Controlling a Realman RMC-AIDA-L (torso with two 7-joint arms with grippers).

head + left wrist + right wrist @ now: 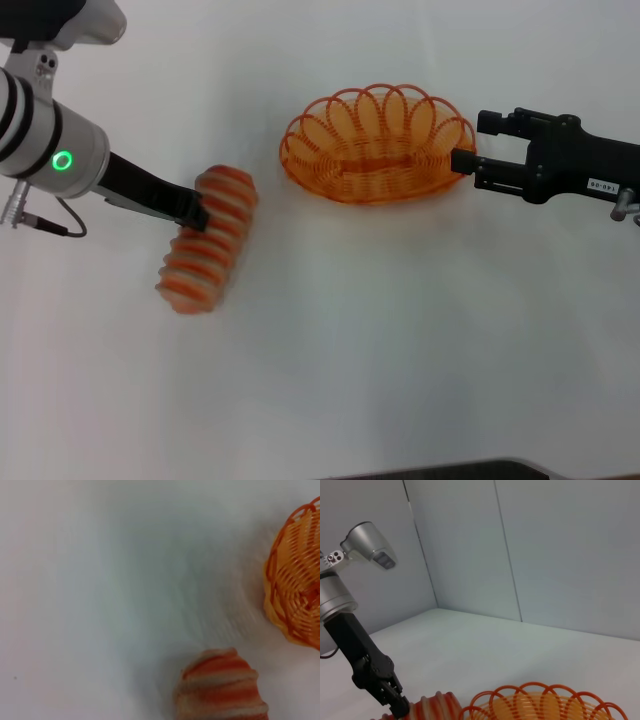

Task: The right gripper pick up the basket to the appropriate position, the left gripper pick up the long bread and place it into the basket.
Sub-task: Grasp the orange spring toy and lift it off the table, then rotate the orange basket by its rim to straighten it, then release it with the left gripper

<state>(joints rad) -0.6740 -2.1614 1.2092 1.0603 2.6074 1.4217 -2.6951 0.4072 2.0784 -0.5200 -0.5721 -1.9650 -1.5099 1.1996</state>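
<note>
1 basket (378,146), 1 long bread (208,240), 2 grippers.

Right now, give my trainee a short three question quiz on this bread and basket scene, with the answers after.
1. True or false: the long bread already lies inside the basket.
2. Which gripper is at the basket's rim? A. the left gripper B. the right gripper C. neither
3. Fill in: the left gripper is at the ____, which is outside the basket on the white table.

Key
1. False. The bread is on the robot's left side of the basket, apart from it.
2. B. Its jaws sit at the basket's right end, seen in the head view.
3. Long bread. The jaws meet its upper half.
</note>
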